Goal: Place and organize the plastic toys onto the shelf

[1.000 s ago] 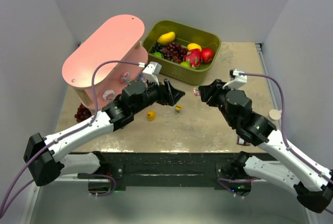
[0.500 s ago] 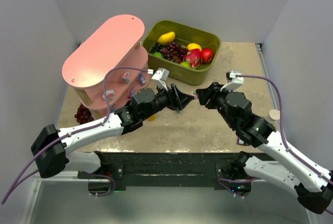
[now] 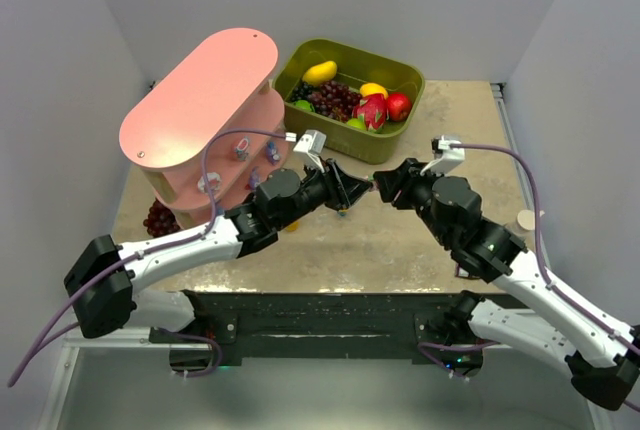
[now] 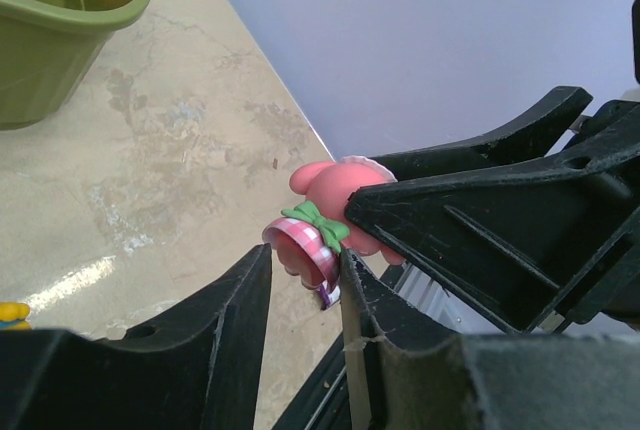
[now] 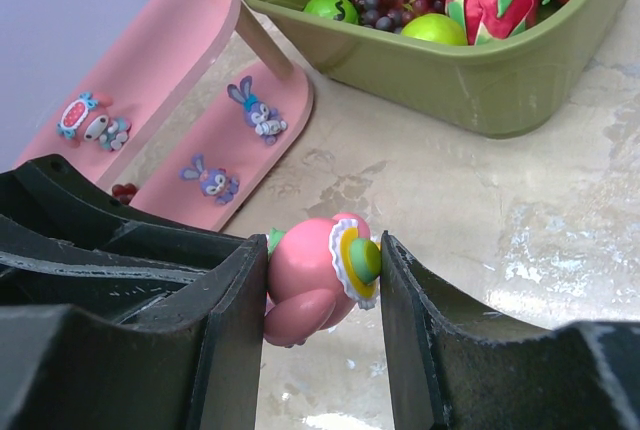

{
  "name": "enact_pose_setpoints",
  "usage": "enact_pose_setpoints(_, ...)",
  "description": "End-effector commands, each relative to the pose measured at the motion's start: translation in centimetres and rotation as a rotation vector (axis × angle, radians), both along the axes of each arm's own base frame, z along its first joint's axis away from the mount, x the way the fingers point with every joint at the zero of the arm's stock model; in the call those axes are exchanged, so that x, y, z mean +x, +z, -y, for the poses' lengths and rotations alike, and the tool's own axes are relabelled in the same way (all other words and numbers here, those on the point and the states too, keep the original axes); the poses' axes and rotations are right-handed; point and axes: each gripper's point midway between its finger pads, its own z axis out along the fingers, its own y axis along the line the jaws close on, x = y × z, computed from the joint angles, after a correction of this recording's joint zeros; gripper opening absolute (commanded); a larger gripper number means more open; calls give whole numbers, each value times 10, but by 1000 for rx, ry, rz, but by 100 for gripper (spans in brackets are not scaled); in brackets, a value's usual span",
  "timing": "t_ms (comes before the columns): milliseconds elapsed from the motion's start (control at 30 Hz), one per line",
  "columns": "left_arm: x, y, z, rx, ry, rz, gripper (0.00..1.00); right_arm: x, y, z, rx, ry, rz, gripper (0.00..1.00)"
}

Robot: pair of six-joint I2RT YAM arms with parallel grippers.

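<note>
The right gripper [image 5: 322, 250] pinches the pink figurine [image 5: 300, 285] aloft, right of the shelf [image 3: 195, 90]; the left gripper [image 4: 297, 275] brackets its checked skirt, whether gripping I cannot tell; seemingly a handover, so left must clamp before right releases.

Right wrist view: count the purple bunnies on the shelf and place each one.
2. Both lie on one board of the shelf: one bunny toward the bin, the other bunny nearer the camera. More may be hidden.
</note>
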Motion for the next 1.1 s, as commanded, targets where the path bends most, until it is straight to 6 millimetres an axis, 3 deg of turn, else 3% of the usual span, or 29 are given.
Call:
enact_pose_setpoints(0,3,18,6,-54,3,27,36,4,13,-9,48,23,41,0)
enact_pose_setpoints(200,5,18,6,-50,8,29,31,5,12,-17,71,48,37,0)
enact_pose_setpoints(533,5,12,5,-36,14,19,0,8,4,-24,54,64,18,0)
enact_pose_setpoints(833,7,4,3,-25,31,5,0,10,-10,-31,59,74,-6,0)
enact_pose_setpoints(933,6,5,2,-33,28,5,0,10,-10,-32,71,79,-4,4)
enact_pose_setpoints(1067,6,6,-1,-40,41,1,0,9,-11,-33,76,79,-9,18)
